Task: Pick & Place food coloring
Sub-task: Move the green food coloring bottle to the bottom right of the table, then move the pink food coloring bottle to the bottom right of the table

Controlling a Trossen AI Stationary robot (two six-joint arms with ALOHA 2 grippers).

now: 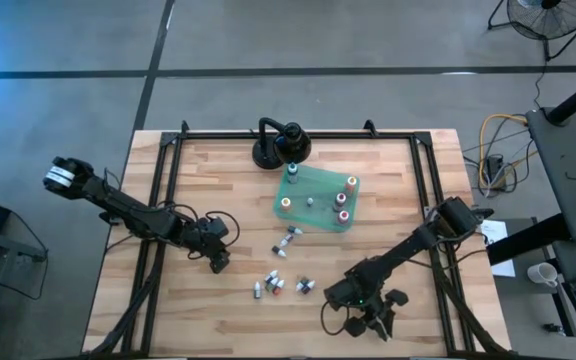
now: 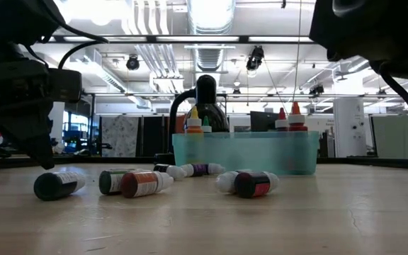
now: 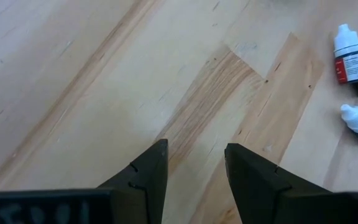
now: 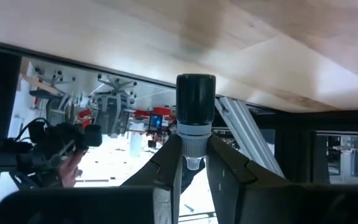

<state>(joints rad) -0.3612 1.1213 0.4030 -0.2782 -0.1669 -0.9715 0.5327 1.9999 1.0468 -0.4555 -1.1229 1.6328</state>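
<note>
A dark-bodied food coloring bottle (image 4: 195, 118) was pinched by the right gripper (image 1: 365, 318) at lower right. The left gripper (image 1: 218, 262) was held spread, empty, left of the scattered bottles (image 1: 278, 285).

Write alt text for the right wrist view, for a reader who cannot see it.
The right end effector is shut on a small food coloring bottle with a dark body, gripped by its whitish neck between the two dark fingers. Beyond it run the light wooden table and its dark metal frame, with a bright, cluttered room behind.
</note>
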